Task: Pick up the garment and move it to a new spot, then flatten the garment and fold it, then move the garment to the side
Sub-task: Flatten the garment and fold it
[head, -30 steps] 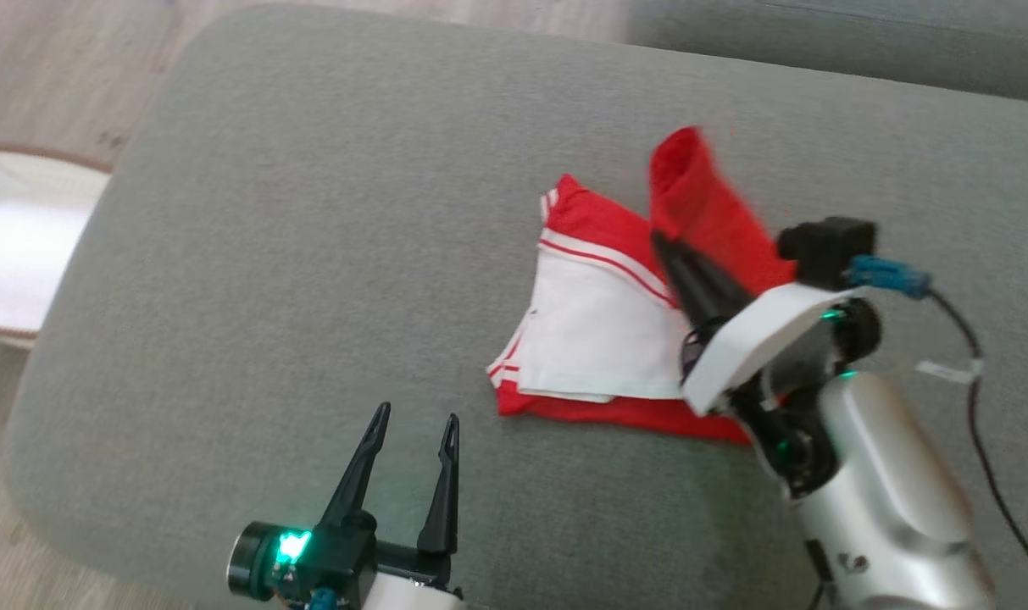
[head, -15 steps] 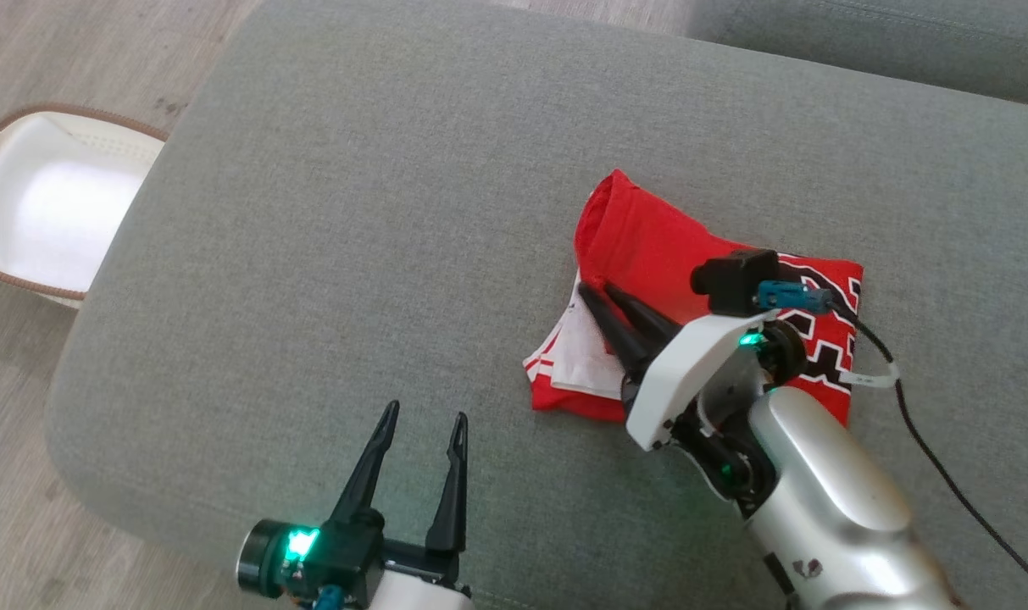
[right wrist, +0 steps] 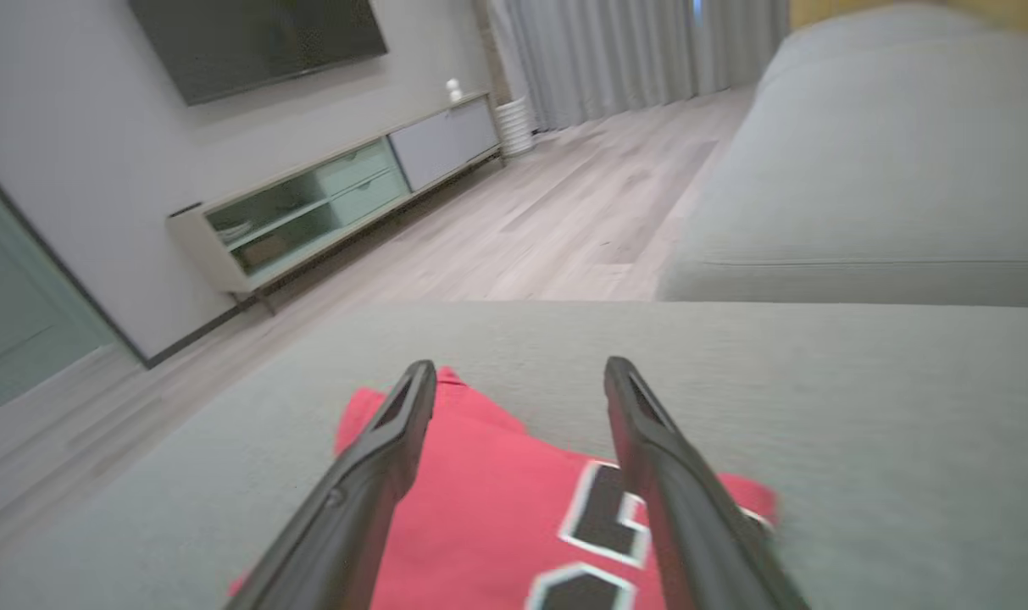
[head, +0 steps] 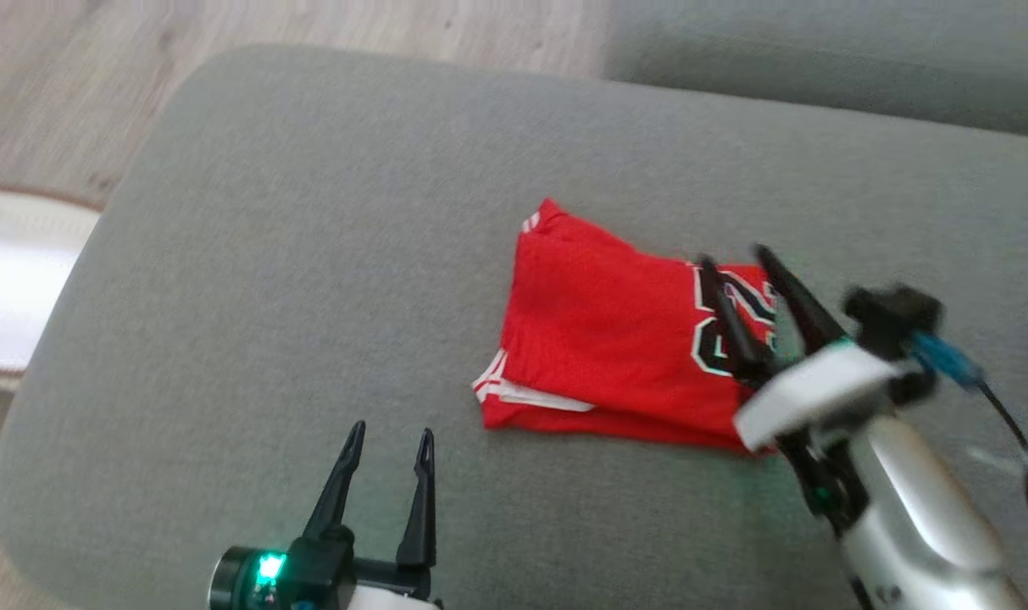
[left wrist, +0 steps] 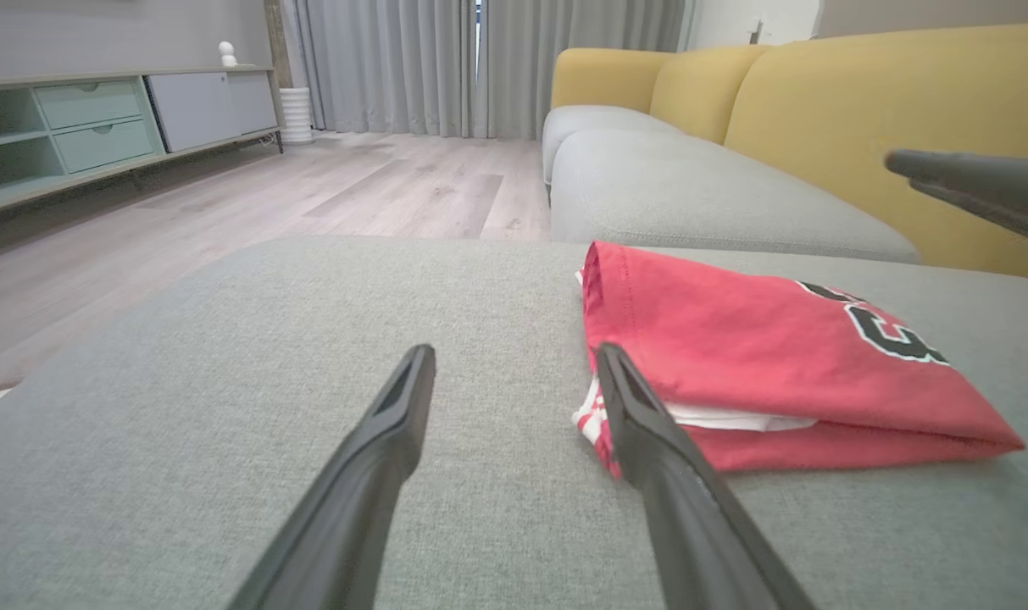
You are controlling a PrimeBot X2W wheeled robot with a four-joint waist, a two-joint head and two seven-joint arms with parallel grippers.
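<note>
Garment [head: 615,339] folded on cushion [head: 310,254]; R fingers [head: 725,318] apart above it.

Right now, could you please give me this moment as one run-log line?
garment: red jersey folded on grey ottoman | left gripper: open, clear of jersey | right gripper: open over jersey, not holding

Home living room: yellow sofa [left wrist: 819,110], wall TV [right wrist: 251,38], low media cabinet [right wrist: 327,199], curtains [left wrist: 395,68], wood floor [left wrist: 352,186].
</note>
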